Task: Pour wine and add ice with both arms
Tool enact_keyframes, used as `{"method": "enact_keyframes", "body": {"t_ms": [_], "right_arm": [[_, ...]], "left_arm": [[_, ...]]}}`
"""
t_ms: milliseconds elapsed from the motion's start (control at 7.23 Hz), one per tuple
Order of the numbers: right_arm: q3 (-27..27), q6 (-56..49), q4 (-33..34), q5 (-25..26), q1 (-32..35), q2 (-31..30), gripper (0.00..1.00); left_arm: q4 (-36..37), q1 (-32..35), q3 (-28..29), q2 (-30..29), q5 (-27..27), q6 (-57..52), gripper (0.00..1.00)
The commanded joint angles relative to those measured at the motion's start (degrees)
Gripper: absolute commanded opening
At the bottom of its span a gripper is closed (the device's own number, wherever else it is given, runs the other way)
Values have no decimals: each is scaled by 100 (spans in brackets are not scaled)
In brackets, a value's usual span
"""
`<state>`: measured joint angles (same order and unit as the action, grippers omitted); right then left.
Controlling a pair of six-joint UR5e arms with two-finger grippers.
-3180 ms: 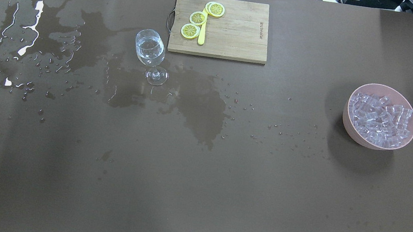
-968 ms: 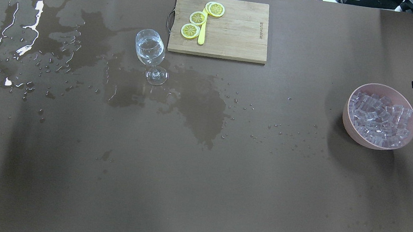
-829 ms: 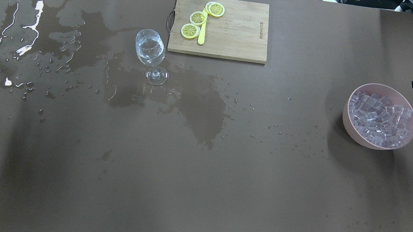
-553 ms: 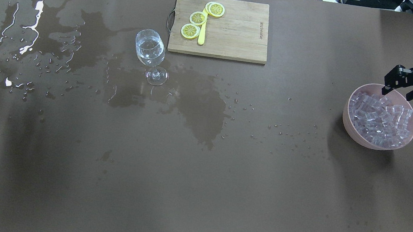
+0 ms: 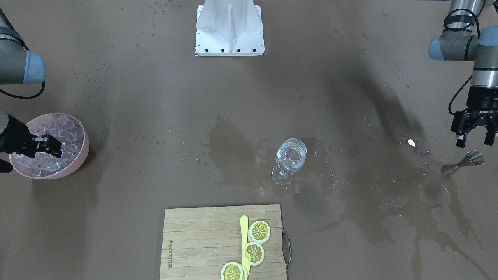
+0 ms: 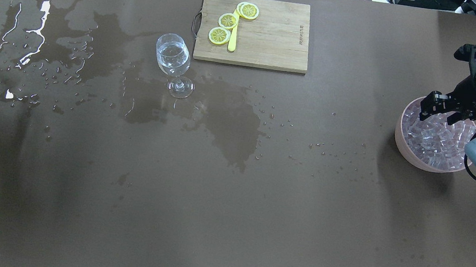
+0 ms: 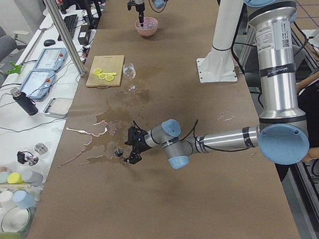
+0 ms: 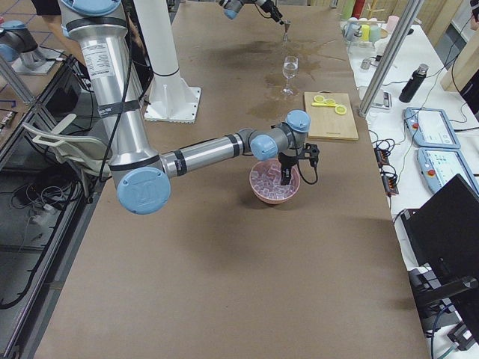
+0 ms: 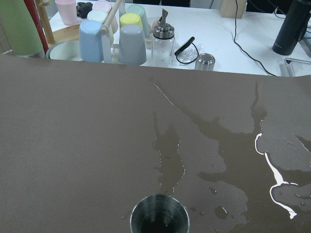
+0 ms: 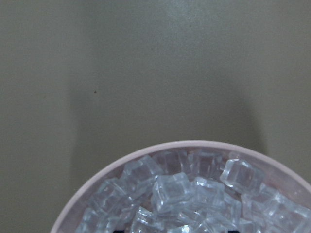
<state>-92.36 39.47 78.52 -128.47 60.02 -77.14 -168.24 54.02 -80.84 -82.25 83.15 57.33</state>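
Downward over ice (image 6: 434, 143), right pincer (image 6: 438, 117), axis vertical

Left arm (image 7: 278, 81) and right arm (image 8: 202, 153): grey tubes, light-blue joint caps, white labels. The left gripper (image 5: 474, 144) and right gripper (image 6: 436, 119) are black, two-fingered, each fed by a black cable (image 5: 453, 99). The white base (image 5: 229, 27) shows dark screws.

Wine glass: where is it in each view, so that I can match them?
Front-facing: wine glass right of centre, above the cutting board.
Overhead: wine glass upper left, left of the cutting board.
Exterior left: wine glass upper centre, right of the cutting board.
Exterior right: wine glass near the top, above-left of the cutting board.
Left wrist: absent.
Right wrist: absent.
Shared landmark: the cutting board.
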Motion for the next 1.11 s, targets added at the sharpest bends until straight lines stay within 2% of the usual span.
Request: {"method": "enact_keyframes", "body": {"t_ms": [0,415,968], "right_arm": [[16,25,-380,76,-165,-204,76],[16,34,-758,120,-175,-547,62],[-54,201,-794,120,-192,-504,48]], "left_arm": [[-156,-488,190,15,-597,68,98],[-341,-673,472,-134,-922,252,98],[-333,-894,823,-379,-906,288,97]]}}
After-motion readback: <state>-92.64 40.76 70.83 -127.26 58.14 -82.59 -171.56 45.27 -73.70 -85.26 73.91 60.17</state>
